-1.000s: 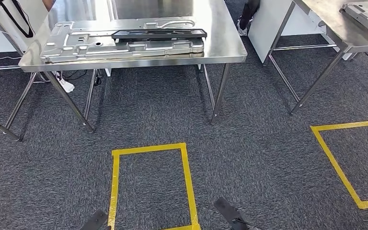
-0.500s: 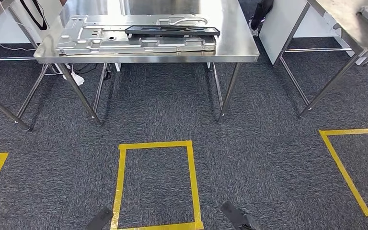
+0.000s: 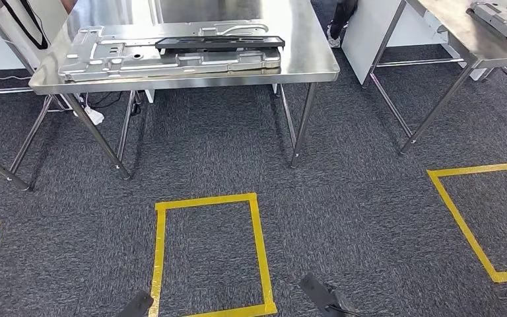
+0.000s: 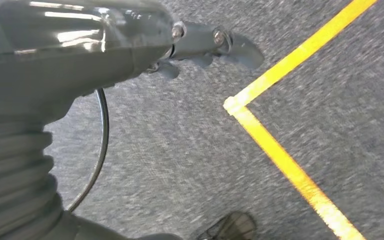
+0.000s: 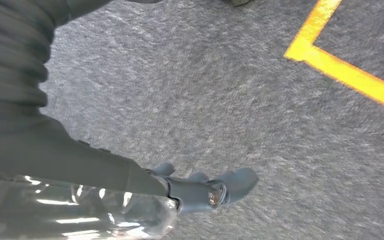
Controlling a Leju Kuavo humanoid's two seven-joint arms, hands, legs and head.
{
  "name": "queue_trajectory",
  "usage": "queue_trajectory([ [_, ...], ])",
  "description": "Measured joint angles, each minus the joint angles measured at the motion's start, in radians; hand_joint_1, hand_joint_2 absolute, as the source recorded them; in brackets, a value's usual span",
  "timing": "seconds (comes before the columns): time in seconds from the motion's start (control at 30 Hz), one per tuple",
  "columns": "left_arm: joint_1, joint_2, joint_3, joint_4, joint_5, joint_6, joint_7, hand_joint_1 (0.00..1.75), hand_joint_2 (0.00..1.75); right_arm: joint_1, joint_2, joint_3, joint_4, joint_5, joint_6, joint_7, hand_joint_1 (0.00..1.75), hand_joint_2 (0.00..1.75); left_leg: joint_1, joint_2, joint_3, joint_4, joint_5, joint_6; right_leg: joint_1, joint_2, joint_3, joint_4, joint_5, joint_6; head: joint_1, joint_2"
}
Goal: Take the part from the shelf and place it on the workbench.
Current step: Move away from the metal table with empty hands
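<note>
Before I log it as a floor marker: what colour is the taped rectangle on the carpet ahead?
Yellow tape rectangle on dark grey carpet, clearest in the head view.

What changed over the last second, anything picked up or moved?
Nothing picked up or moved. Only the head camera swayed: the whole picture shifted one way, then back. The black tray stays on the metal panel on the steel table. The left hand and right hand still hang over the carpet, holding nothing.
</note>
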Motion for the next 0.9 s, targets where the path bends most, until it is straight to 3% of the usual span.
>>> queue_trajectory([
  [0.07, 0.016, 0.001, -0.005, -0.001, 0.036, 0.0, 0.008, 0.0, 1.75, 0.005, 0.0, -0.009, -0.006, -0.012, 0.01, 0.001, 0.0, 1.75, -0.002, -0.001, -0.005, -0.001, 0.0, 0.006, 0.0, 0.0, -0.005, 0.001, 0.002, 0.007, 0.003, 0.0],
  [0.13, 0.029, 0.004, -0.014, -0.006, 0.088, 0.001, 0.02, 0.0, 0.87, 0.016, 0.001, -0.02, -0.012, -0.029, 0.028, 0.004, 0.0, 1.75, 0.0, 0.0, -0.008, -0.003, 0.005, 0.017, -0.003, 0.0, -0.013, 0.02, -0.018, 0.014, 0.008, 0.0],
  [0.2, 0.034, 0.011, -0.027, -0.019, 0.149, 0.003, 0.031, 0.0, 0.0, 0.032, 0.001, -0.034, -0.015, -0.049, 0.047, 0.009, 0.0, 1.75, 0.002, 0.0, -0.013, -0.004, 0.01, 0.026, -0.005, 0.0, -0.054, 0.114, -0.077, 0.02, 0.018, 0.0],
  [0.27, 0.037, 0.018, -0.041, -0.04, 0.21, 0.005, 0.044, 0.0, 0.0, 0.054, 0.001, -0.049, -0.016, -0.069, 0.068, 0.013, 0.0, 1.75, 0.002, 0.001, -0.017, -0.004, 0.011, 0.029, -0.005, 0.0, -0.111, 0.242, -0.133, 0.023, 0.029, 0.0],
  [0.3, 0.038, 0.022, -0.049, -0.052, 0.238, 0.006, 0.049, 0.0, 0.0, 0.068, 0.001, -0.056, -0.015, -0.078, 0.078, 0.015, 0.0, 1.75, 0.002, 0.002, -0.018, -0.004, 0.011, 0.03, -0.005, 0.0, -0.123, 0.274, -0.138, 0.023, 0.032, 0.0],
  [0.33, 0.039, 0.025, -0.058, -0.066, 0.266, 0.007, 0.055, 0.0, 0.0, 0.083, 0.0, -0.062, -0.015, -0.087, 0.088, 0.018, 0.0, 1.75, 0.002, 0.002, -0.018, -0.004, 0.011, 0.03, -0.005, 0.0, -0.118, 0.266, -0.122, 0.022, 0.036, 0.0],
  [0.37, 0.038, 0.028, -0.066, -0.082, 0.293, 0.008, 0.06, 0.0, 0.0, 0.099, 0.0, -0.069, -0.014, -0.096, 0.097, 0.02, 0.0, 1.75, 0.002, 0.001, -0.017, -0.004, 0.011, 0.03, -0.005, 0.0, -0.094, 0.22, -0.091, 0.021, 0.04, 0.0],
  [0.43, 0.037, 0.033, -0.083, -0.115, 0.346, 0.011, 0.07, 0.0, 0.0, 0.126, -0.001, -0.083, -0.012, -0.113, 0.115, 0.023, 0.0, 1.75, 0.0, 0.001, -0.017, -0.004, 0.011, 0.028, -0.003, 0.0, -0.026, 0.081, -0.028, 0.017, 0.048, 0.0],
  [0.5, 0.037, 0.041, -0.102, -0.141, 0.4, 0.015, 0.081, 0.0, 0.0, 0.147, -0.001, -0.098, -0.012, -0.13, 0.133, 0.027, 0.0, 1.75, -0.003, 0.002, -0.022, -0.003, 0.013, 0.023, 0.001, 0.0, 0.007, 0.004, -0.009, 0.011, 0.051, 0.0],
  [0.57, 0.046, 0.051, -0.121, -0.158, 0.458, 0.018, 0.095, 0.0, 0.0, 0.166, -0.002, -0.114, -0.013, -0.149, 0.152, 0.031, 0.0, 1.75, -0.005, 0.002, -0.023, -0.007, 0.018, 0.013, 0.003, 0.0, 0.007, -0.004, -0.011, 0.005, 0.047, 0.0],
  [0.63, 0.064, 0.059, -0.143, -0.166, 0.518, 0.02, 0.107, 0.0, 0.0, 0.176, -0.002, -0.13, -0.022, -0.168, 0.172, 0.033, 0.0, 1.75, -0.004, 0.002, -0.026, 0.005, 0.003, 0.005, -0.001, -0.001, 0.006, -0.01, -0.006, -0.006, 0.041, 0.0],
  [0.7, 0.092, 0.066, -0.163, -0.166, 0.575, 0.022, 0.119, 0.0, 0.0, 0.174, -0.002, -0.145, -0.044, -0.186, 0.19, 0.035, 0.0, 1.75, -0.004, 0.001, -0.056, 0.087, -0.053, 0.001, -0.004, -0.003, 0.006, -0.014, -0.002, -0.015, 0.028, 0.0],
  [0.77, 0.125, 0.073, -0.18, -0.159, 0.625, 0.024, 0.131, 0.0, 0.0, 0.165, -0.002, -0.158, -0.074, -0.201, 0.207, 0.039, 0.0, 1.75, -0.005, 0.001, -0.105, 0.217, -0.117, 0.0, -0.002, -0.003, 0.006, -0.014, -0.001, -0.019, 0.014, 0.0],
  [0.8, 0.144, 0.077, -0.188, -0.152, 0.648, 0.025, 0.135, 0.0, 0.0, 0.158, -0.002, -0.164, -0.092, -0.208, 0.214, 0.04, 0.0, 1.75, -0.005, 0.001, -0.119, 0.258, -0.128, 0.0, -0.001, -0.003, 0.006, -0.013, -0.001, -0.019, 0.01, 0.0],
  [0.83, 0.164, 0.08, -0.195, -0.142, 0.667, 0.025, 0.14, 0.0, 0.0, 0.15, -0.002, -0.169, -0.112, -0.215, 0.221, 0.041, 0.0, 1.75, -0.005, 0.001, -0.116, 0.261, -0.12, 0.0, -0.001, -0.003, 0.006, -0.013, 0.0, -0.02, 0.008, 0.0],
  [0.9, 0.202, 0.086, -0.208, -0.12, 0.704, 0.026, 0.148, 0.0, 0.0, 0.13, -0.002, -0.179, -0.155, -0.226, 0.234, 0.043, 0.0, 1.75, -0.004, 0.002, -0.059, 0.155, -0.059, 0.0, -0.002, -0.002, 0.008, -0.009, -0.002, -0.017, 0.004, 0.0],
])
